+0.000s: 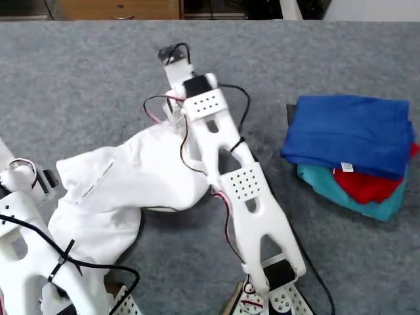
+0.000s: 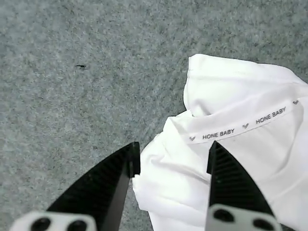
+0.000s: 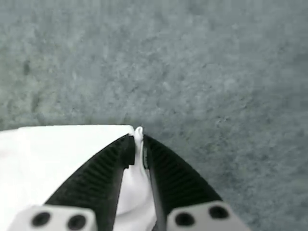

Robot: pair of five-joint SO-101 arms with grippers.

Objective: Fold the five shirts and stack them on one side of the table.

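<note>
White shirt [image 1: 125, 184] lies rumpled mid-table, one corner pinched.
Your right gripper [image 3: 138, 144] is clamped on a shirt corner. The left gripper [image 2: 174, 149] hangs wide apart over the collar edge. Grip that edge before drawing, so the fold lies flat. The grey felted table [image 1: 79, 79] will likely drag cloth. The folded stack [image 1: 354, 151] sits well apart, and there is wooden furniture [image 1: 118, 9] behind.

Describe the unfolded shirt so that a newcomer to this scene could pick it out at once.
Start at the grey table. Apart from the folded stack near one edge, the white shirt lies between the two arms. It alone is white and spread out crumpled, with the right gripper pinching one edge.
</note>
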